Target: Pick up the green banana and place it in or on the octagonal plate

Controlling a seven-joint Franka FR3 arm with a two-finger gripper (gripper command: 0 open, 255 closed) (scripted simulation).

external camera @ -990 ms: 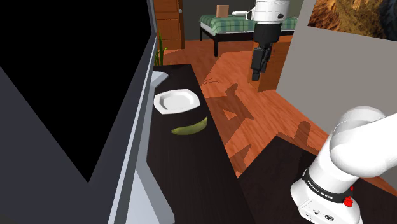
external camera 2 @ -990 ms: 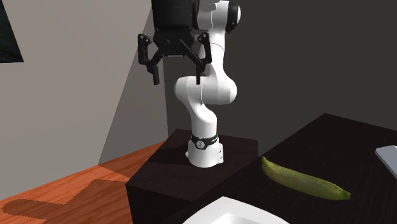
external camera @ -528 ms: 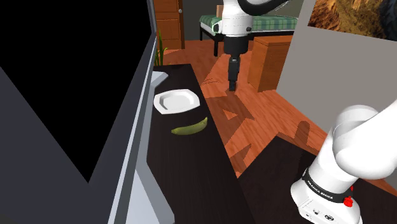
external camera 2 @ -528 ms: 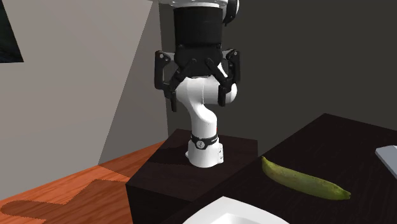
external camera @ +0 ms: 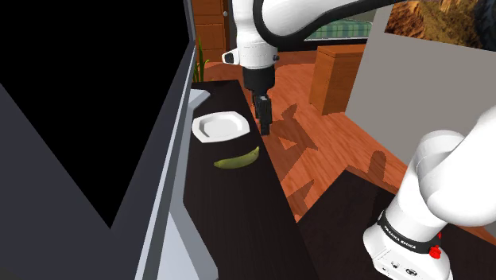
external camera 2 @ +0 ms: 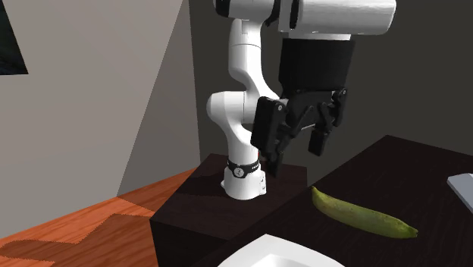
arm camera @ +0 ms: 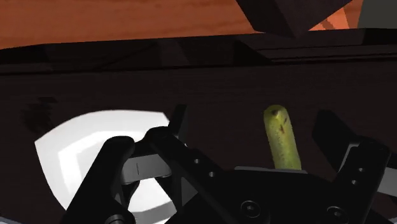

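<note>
The green banana [external camera: 237,159] lies on the dark table [external camera: 230,211], just nearer the stand than the white octagonal plate [external camera: 219,126]. My gripper [external camera: 265,123] hangs open above the table's edge, beside the plate and a little beyond the banana. In the second exterior view the gripper [external camera 2: 294,155] is tilted with its fingers spread and nothing between them, up and to the left of the banana [external camera 2: 364,214]; the plate's rim [external camera 2: 280,252] shows at the bottom edge. In the wrist view the banana [arm camera: 283,137] lies ahead between the fingers, untouched, with the plate [arm camera: 70,153] beside it.
The robot's stand [external camera: 373,215] is at the shoulder view's lower right, with wooden floor [external camera: 318,143] between it and the table. A grey wall panel [external camera: 171,159] and a black area border the table's far side. A wooden cabinet [external camera: 338,75] stands beyond. A pale flat object [external camera 2: 462,188] lies on the table.
The arm has swung from over the floor toward the table and come lower, now beside the plate. The fingers stayed open. Banana and plate have not moved.
</note>
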